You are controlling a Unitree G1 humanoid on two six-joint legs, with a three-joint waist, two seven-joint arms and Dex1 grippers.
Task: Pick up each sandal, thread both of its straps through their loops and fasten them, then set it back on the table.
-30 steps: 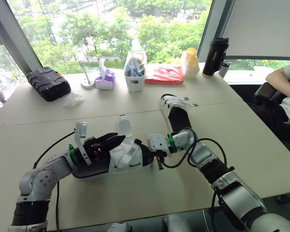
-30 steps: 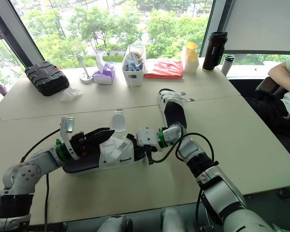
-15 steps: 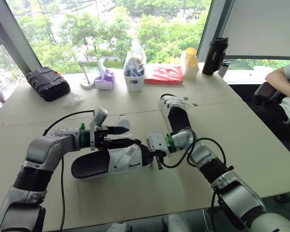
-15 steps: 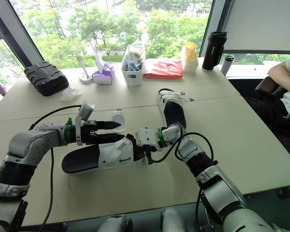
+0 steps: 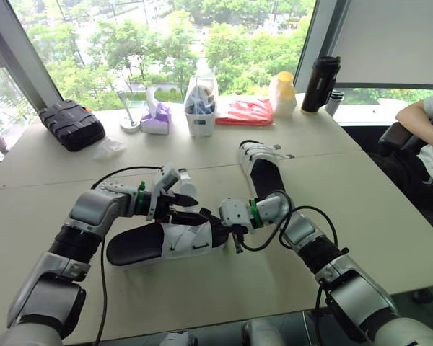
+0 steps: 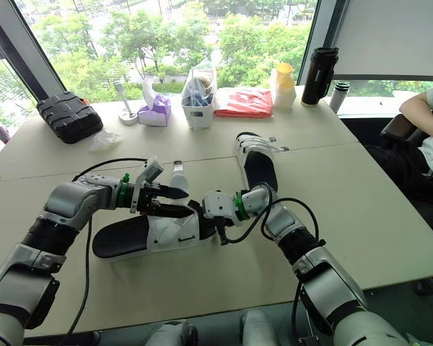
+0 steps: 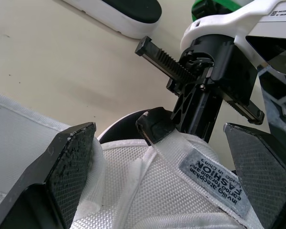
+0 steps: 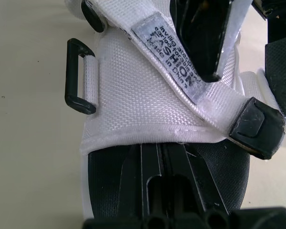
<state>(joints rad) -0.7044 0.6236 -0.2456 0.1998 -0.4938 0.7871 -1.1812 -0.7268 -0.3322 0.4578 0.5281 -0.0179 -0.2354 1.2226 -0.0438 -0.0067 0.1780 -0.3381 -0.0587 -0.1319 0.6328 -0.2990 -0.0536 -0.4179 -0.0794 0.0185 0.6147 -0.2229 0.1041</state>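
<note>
Near sandal (image 5: 166, 244) lay flat on the tabletop (image 5: 202, 295), just left of centre and toward the near edge. Left gripper (image 5: 191, 207) sat over its white strap (image 7: 148, 191), fingers spread wide either side. Right gripper (image 5: 229, 227) was at the sandal's strapped end, closed. Second sandal (image 5: 262, 169) lay farther back, right of centre. Black case (image 5: 72, 124), basket (image 5: 201, 104), red bag (image 5: 247, 112) and flask (image 5: 322, 83) lined the far edge.
</note>
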